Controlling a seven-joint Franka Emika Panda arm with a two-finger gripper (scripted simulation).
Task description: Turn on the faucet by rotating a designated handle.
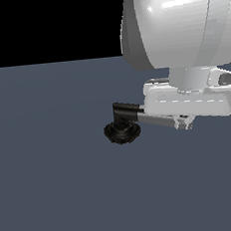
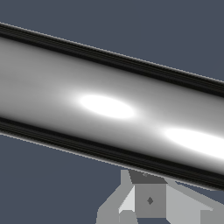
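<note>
The faucet [image 1: 122, 132] has a black round ribbed base on the floor and a short black elbow [image 1: 123, 110] above it. The handle [image 1: 155, 119], a shiny silver bar, runs from the elbow toward the exterior view's right. My gripper [image 1: 185, 124] hangs under the white hand right at the bar's far end, with its fingers down beside the bar. In the wrist view the handle [image 2: 109, 107] fills the picture from very close. Both grey fingers show past it. The jaws look shut, not clamped on the bar.
The faucet stands on a flat dark grey-blue floor [image 1: 55, 193]. The big white arm [image 1: 179, 26] fills the upper part of the exterior view's right and hides what lies behind it.
</note>
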